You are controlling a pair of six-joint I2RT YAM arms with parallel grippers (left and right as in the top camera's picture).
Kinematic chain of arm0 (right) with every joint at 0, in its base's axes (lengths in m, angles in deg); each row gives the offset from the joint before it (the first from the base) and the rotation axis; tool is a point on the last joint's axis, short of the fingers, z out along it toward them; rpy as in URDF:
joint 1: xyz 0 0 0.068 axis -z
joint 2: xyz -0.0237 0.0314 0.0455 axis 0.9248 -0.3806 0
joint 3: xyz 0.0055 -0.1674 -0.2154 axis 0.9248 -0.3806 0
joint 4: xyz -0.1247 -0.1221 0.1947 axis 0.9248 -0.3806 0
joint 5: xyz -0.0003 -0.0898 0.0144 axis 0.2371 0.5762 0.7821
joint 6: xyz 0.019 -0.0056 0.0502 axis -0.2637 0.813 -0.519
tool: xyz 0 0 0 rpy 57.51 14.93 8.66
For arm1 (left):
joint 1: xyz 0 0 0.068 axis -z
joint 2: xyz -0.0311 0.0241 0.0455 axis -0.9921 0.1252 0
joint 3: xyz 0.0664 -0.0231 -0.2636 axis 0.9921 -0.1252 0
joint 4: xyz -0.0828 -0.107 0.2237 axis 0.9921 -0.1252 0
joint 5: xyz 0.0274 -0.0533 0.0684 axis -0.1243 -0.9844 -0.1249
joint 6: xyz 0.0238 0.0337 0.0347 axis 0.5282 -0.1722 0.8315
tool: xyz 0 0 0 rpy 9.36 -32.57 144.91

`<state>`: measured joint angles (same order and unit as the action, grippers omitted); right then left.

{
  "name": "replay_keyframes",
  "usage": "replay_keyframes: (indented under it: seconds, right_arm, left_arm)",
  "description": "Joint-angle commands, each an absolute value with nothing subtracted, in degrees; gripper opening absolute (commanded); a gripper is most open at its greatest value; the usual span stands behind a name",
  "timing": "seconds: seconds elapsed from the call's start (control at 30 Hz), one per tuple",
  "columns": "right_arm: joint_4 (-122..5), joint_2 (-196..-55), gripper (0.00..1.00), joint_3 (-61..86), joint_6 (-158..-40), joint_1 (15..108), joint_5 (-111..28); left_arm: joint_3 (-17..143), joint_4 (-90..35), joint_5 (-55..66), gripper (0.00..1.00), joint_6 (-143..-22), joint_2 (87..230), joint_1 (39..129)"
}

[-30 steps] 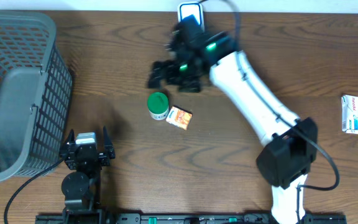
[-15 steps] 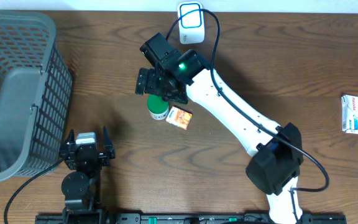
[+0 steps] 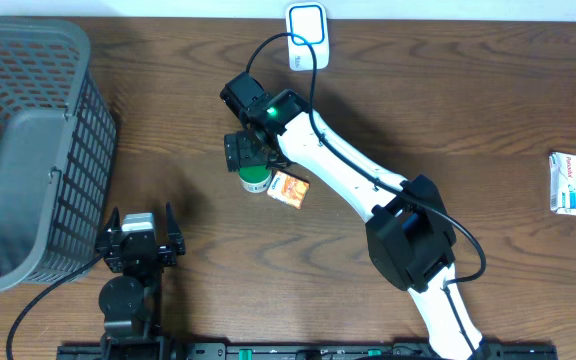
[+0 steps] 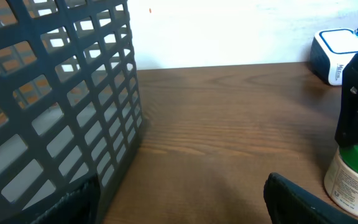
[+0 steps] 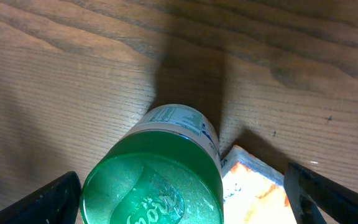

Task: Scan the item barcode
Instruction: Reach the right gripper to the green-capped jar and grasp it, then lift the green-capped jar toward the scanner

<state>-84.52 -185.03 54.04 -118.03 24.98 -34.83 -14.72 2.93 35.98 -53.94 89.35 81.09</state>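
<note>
Green-lidded jar [image 3: 255, 180]: stands upright on the table [image 3: 168, 90], lid up, printed label around its side. A barcode can be made out from the left wrist view. I take this jar to be the item to scan, as it sits directly beneath the right gripper [image 3: 250, 158].

Right gripper: spread wide and holding nothing. In the wrist view its fingers [image 5: 45, 200] flank the jar, one on each side. Bare wood shows between one finger and the jar, the orange packet between the other finger and the jar, and no contact is visible. From the left wrist view, the gripper's dark body hangs at the level of the lid.

Orange packet [image 3: 289, 188]: lies flat, touching or just beside the jar's base, partly within the right gripper's span.

Scanner [image 3: 307, 24]: a white unit at the far table edge, beyond the right gripper and well apart from it.

Left gripper [image 3: 140, 245]: spread wide and empty, parked near its own base. The basket [image 3: 28, 150] is just beside it, and the jar is well apart from it across open wood.

Two boxes [image 3: 566, 183]: at the right side of the table, well apart from both grippers.

Progress: early, by my reading. The approach looks set, but nothing is gripped, lifted or shown to the scanner. What remains is to close on the jar, raise it, carry it to the scanner and turn the label until the code faces it.
</note>
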Motion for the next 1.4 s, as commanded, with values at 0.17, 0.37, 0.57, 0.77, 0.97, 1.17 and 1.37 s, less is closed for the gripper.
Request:
replay_keyframes:
  seconds: [0.17,0.37,0.57,0.77,0.97,1.17,1.37]
  right_arm:
    - [-83.89,-188.46,0.99,54.06,-112.46,23.97,-34.11]
    - [-81.86,-189.49,0.99,54.06,-110.21,22.33,-33.65]
    - [-81.95,-190.85,0.99,54.06,-109.84,22.09,-33.45]
    - [-83.17,-193.36,0.95,54.06,-109.86,21.63,-33.47]
    - [-83.43,-193.82,0.79,54.06,-110.03,21.41,-32.77]
    - [-87.65,-193.80,0.63,55.61,-110.01,21.46,-33.06]
    - [-103.32,-193.80,0.59,69.56,-108.39,22.29,-38.28]
  left_arm:
    - [-15.97,1.10,36.53,0.85,-54.46,89.20,81.26]
    - [-15.95,1.10,36.53,0.84,-54.46,89.20,81.26]
    - [-15.95,1.10,36.53,0.84,-54.46,89.20,81.26]
    - [-15.97,1.10,36.51,0.84,-54.46,89.20,81.26]
    - [-15.95,1.10,36.51,0.84,-54.46,89.20,81.26]
    - [-15.95,1.10,36.53,0.84,-54.46,89.20,81.26]
    - [-15.95,1.10,36.51,0.84,-54.46,89.20,81.26]
